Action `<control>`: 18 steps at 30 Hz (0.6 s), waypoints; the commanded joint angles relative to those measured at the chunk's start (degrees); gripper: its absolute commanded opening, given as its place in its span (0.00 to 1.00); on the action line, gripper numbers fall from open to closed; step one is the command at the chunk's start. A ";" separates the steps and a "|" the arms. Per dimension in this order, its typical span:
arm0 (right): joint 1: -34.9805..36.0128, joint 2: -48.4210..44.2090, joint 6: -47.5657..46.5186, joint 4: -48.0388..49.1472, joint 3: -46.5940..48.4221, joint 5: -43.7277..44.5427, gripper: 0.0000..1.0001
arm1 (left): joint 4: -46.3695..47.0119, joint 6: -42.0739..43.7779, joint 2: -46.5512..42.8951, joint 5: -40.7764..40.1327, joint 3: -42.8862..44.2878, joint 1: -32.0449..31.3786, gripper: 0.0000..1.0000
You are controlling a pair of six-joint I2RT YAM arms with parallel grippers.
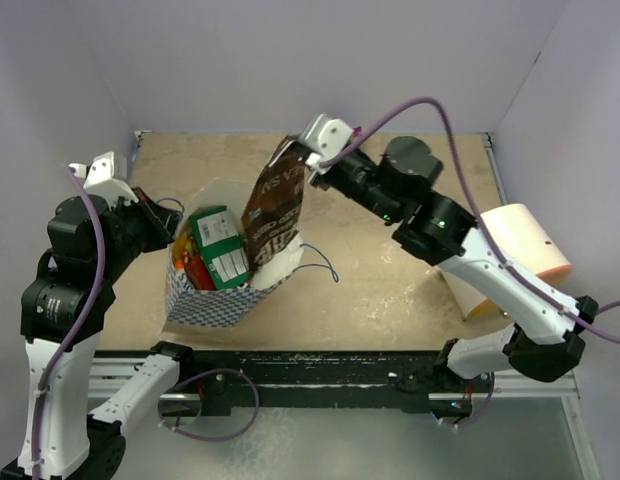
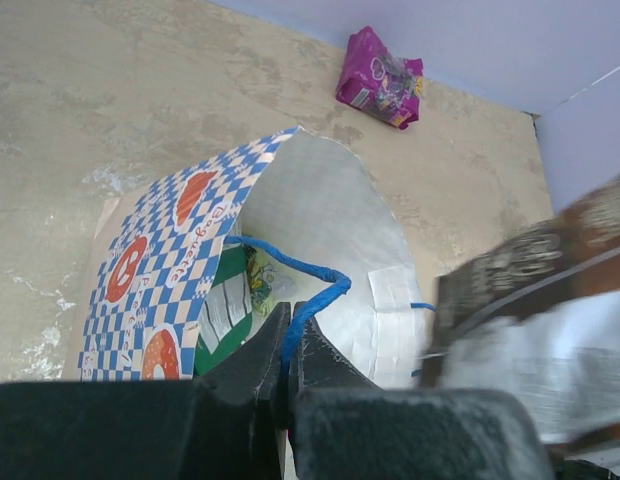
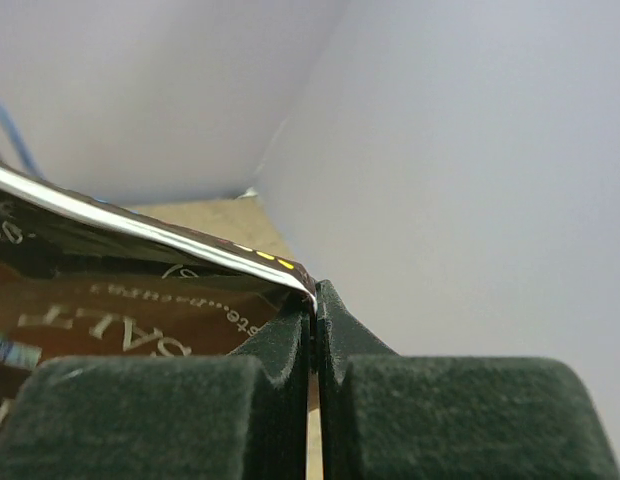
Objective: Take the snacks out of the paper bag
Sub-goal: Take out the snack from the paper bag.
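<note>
Three plain walls in pale lilac stand around me: the back wall [image 1: 320, 60], the left wall [image 1: 40, 90] and the right wall [image 1: 590, 110], meeting in straight corners. My table [image 1: 390, 280] is beige and mottled, with pale scuffs and whitish streaks on its top. A black rail [image 1: 330, 378] runs along its near edge, and beyond that lies a dull grey surface [image 1: 390, 440]. The light is soft and even, the shadows faint.

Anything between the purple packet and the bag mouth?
No, just bare table between the purple packet and the paper bag; left wrist view shows it.
</note>
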 commanded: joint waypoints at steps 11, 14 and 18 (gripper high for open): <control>-0.05 -10.26 -11.46 -2.51 7.56 31.30 0.00 | 4.61 0.23 1.53 -4.50 0.12 -0.03 0.00; -0.12 -12.46 -12.04 -2.53 2.06 35.67 0.00 | 4.23 0.73 1.99 -4.66 0.72 -0.03 0.00; -0.16 -15.41 -6.45 -3.68 -7.46 37.35 0.00 | 3.87 1.67 2.07 -5.27 1.17 -0.03 0.00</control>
